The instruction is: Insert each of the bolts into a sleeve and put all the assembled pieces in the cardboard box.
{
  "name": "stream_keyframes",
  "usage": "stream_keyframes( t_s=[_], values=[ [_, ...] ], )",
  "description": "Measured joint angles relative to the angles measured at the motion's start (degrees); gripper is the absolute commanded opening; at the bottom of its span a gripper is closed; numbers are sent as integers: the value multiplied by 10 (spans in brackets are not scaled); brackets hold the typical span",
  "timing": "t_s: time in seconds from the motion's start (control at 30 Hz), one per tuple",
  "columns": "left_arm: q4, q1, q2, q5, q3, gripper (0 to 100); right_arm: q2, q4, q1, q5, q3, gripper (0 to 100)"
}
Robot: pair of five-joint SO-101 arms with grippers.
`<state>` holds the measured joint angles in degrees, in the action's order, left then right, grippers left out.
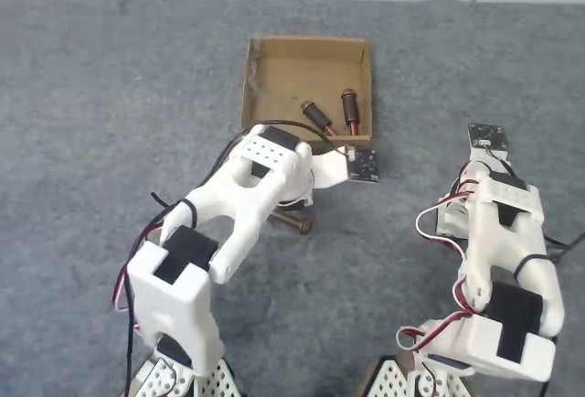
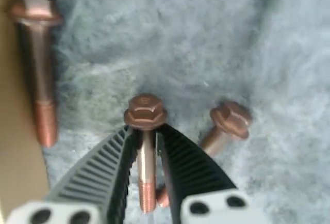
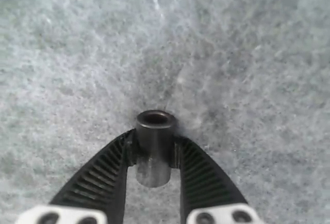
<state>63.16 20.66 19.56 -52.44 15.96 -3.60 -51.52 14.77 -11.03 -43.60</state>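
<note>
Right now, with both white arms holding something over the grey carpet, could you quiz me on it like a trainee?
1. True or false: the left gripper is shut on a copper-coloured hex-head bolt.
2. The right gripper holds: A) a dark cylindrical metal sleeve; B) a second bolt; C) nothing.
3. How many copper-coloured pieces lie inside the brown cardboard box?
Key: 1 true; 2 A; 3 two.

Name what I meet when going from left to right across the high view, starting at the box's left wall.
Left wall of the cardboard box → slanted assembled piece → straight assembled piece → right arm.
</note>
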Motion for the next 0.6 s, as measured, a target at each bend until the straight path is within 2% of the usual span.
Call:
stream_keyframes(
  t_s=[0.1,0.37,0.47,0.6],
  values=[
    [-7,3,0,35,0,12,0,2,0,0,0,7],
    [-9,7,0,54,0,11,0,4,0,0,0,7],
    [-9,24,0,111,0,11,0,4,-1,0,0,7],
    [-22,38,0,223,0,11,0,4,-1,0,0,7]
  ],
)
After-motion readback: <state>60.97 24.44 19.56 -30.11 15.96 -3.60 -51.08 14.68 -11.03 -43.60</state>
